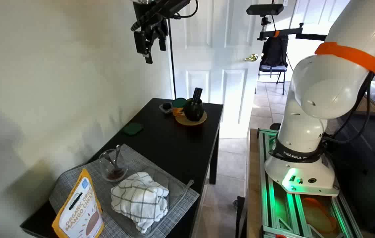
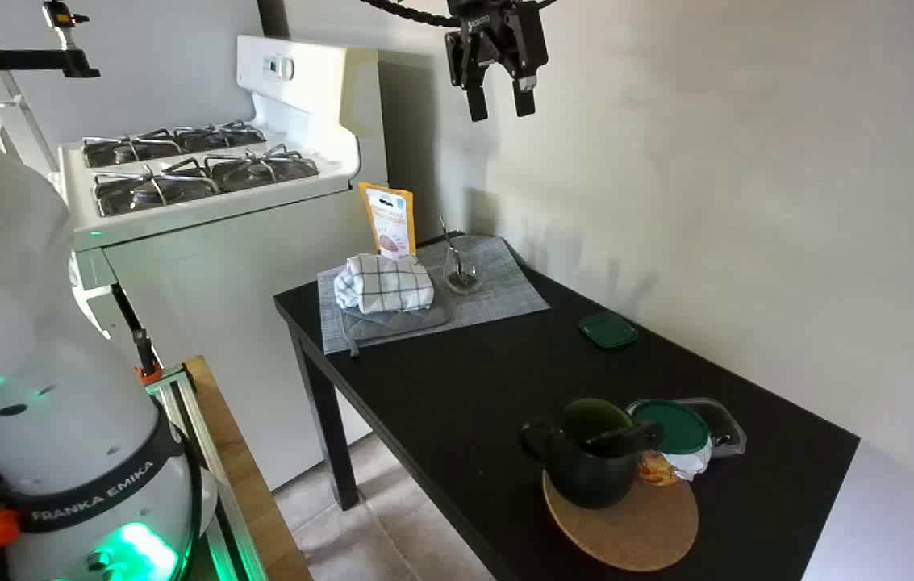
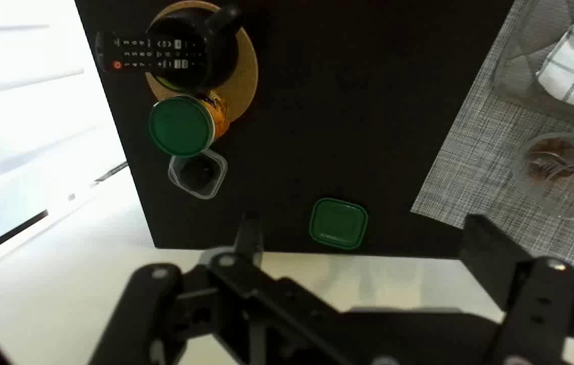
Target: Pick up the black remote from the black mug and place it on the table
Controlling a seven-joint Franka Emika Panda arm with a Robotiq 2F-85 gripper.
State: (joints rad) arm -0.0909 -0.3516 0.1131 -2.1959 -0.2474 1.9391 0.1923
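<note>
The black remote [image 1: 197, 94] leans in the black mug [image 1: 194, 112], its upper end sticking out above the rim. In an exterior view the remote [image 2: 626, 440] tilts over the side of the mug [image 2: 592, 478]. In the wrist view the remote [image 3: 137, 53] lies across the mug [image 3: 223, 61], buttons up. The mug stands on a round cork mat at one end of the black table [image 1: 164, 142]. My gripper [image 1: 156, 53] is open and empty, high above the table. It also shows in an exterior view [image 2: 501, 105] and in the wrist view [image 3: 365, 230], apart from remote and mug.
A green-lidded jar [image 2: 673, 429] and a clear container [image 2: 719, 424] stand close beside the mug. A green lid [image 1: 132, 129] lies near the wall. A grey placemat [image 2: 497, 298] holds a checked cloth [image 2: 384, 284], a glass with cutlery [image 1: 114, 168] and a snack pouch [image 1: 83, 211].
</note>
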